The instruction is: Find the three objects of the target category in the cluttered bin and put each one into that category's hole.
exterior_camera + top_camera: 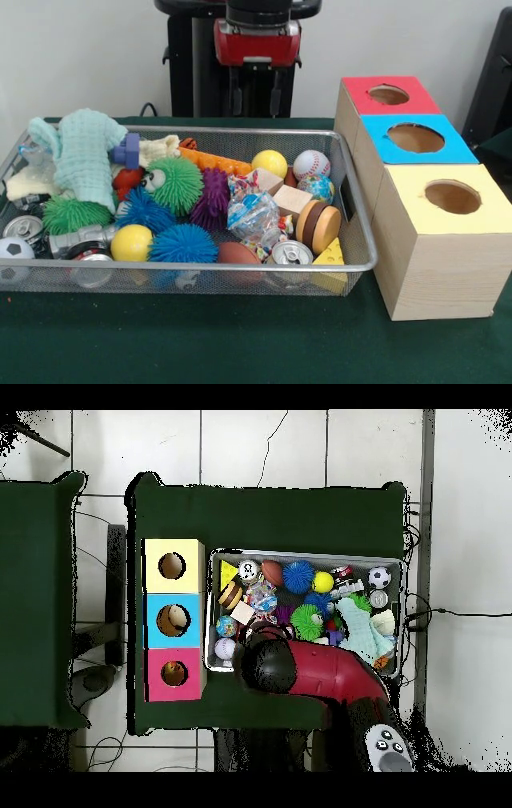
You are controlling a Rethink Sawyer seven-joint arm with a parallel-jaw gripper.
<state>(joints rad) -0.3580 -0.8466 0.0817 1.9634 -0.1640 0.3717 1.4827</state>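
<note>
A wire mesh bin [352,240] crowded with toys sits on a green tabletop [200,344]. At its 3 o'clock stand three wooden boxes with holes: red [389,95], blue [416,138], yellow [453,197]. The claw [256,100] hangs at the bin's 12 o'clock edge; it grips nothing.
</note>
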